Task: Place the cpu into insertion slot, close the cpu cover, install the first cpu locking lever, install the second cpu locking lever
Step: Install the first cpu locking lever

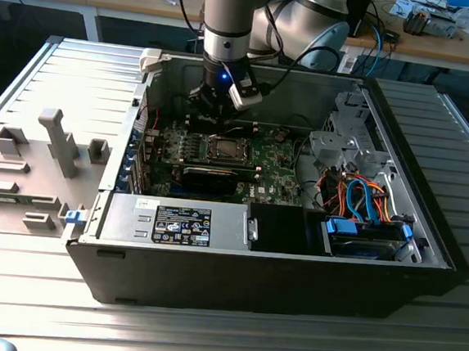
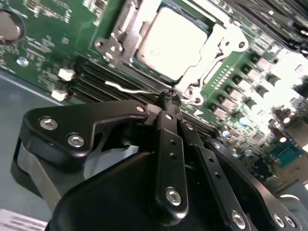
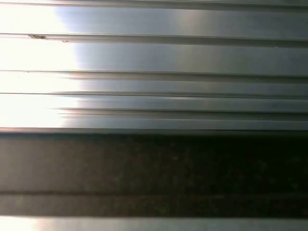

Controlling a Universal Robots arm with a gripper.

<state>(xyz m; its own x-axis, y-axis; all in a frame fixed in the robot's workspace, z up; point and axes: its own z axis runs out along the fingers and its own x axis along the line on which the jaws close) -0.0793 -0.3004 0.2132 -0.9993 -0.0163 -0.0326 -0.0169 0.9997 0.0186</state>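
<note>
The cpu [image 2: 168, 43] lies flat in its socket on the green motherboard, pale metal top showing, also seen as the cpu [image 1: 223, 149] in the middle of the open computer case. The cpu cover [image 2: 225, 42] lies down around it as a silvery frame. A thin silvery locking lever [image 2: 127, 88] runs along the socket's edge. My gripper [image 2: 171, 97] is shut, its black fingertips pressed together right at that lever's end, beside the cover's corner. In the exterior view my gripper [image 1: 214, 112] hangs just behind the socket.
Black memory slots [image 2: 91, 79] run beside the socket. The case holds a grey power supply [image 1: 177, 222] in front, a drive cage with blue clips [image 1: 365, 236] and orange and blue cables [image 1: 352, 194] on the exterior view's right. Grey fixture blocks [image 1: 57, 139] stand on the ribbed table.
</note>
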